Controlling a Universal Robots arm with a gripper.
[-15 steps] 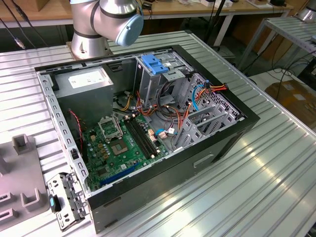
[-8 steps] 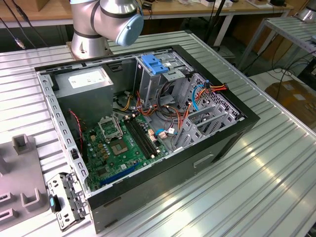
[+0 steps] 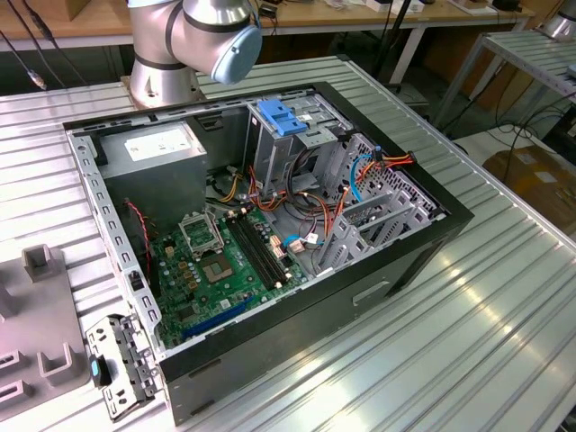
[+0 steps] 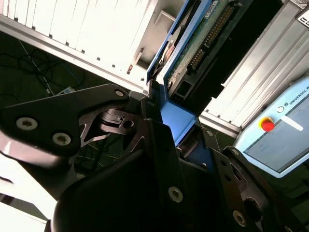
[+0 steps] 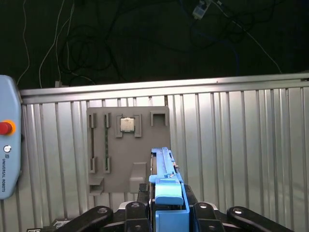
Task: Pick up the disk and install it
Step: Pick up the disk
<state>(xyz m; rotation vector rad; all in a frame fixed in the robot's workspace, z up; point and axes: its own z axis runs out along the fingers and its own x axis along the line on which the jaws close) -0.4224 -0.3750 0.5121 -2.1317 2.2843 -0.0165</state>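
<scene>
In both wrist views my gripper is shut on the disk, which I hold up in the air. The first wrist view shows the disk edge-on, with a blue plastic rail between the black fingers. The second wrist view shows the green circuit board side of the disk, its connectors, and the blue rail clamped in the gripper. The open computer case lies on the ribbed metal table in the exterior view, with its drive cage at the far side.
A blue latch tops the drive cage, and a grey power-supply box sits beside it. The arm's base stands behind the case. A grey fixture plate holding a small chip lies below the gripper. A teach pendant rests nearby.
</scene>
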